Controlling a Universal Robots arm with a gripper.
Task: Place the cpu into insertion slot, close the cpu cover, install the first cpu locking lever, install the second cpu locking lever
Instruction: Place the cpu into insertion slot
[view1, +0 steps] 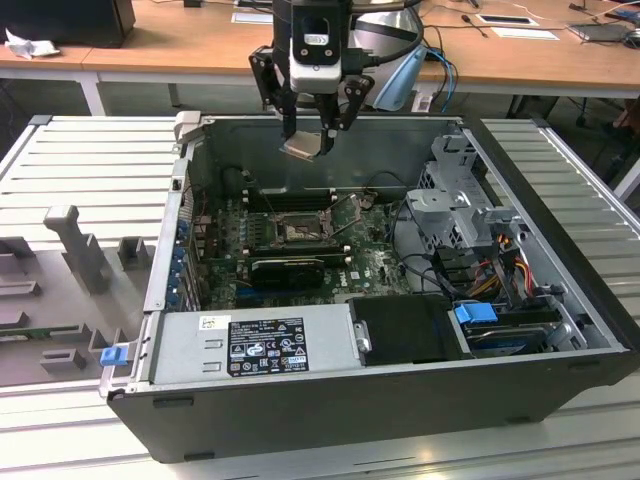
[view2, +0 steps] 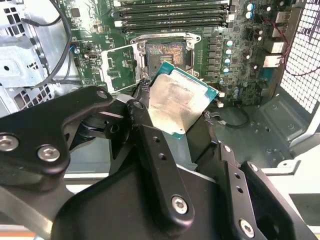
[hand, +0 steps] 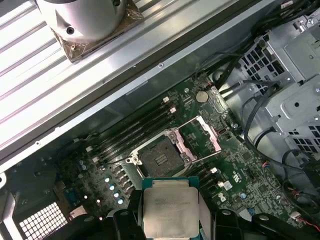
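From the exterior view's left: the open computer case (view1: 350, 410), then the gripper (view1: 307, 140) above it, jaws clamped on the cpu (view2: 180, 102). The cpu is a tilted, flat, silver-grey square with a teal rim. Beneath it sits the bare insertion slot (view1: 295, 232), with the cpu cover (hand: 202, 136) swung open.

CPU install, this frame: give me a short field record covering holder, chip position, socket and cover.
end effector: shut on the cpu
cpu position: held in the air above the open computer case, metal top showing in both wrist views, not yet in the socket
socket: empty
cpu cover: swung open beside the socket
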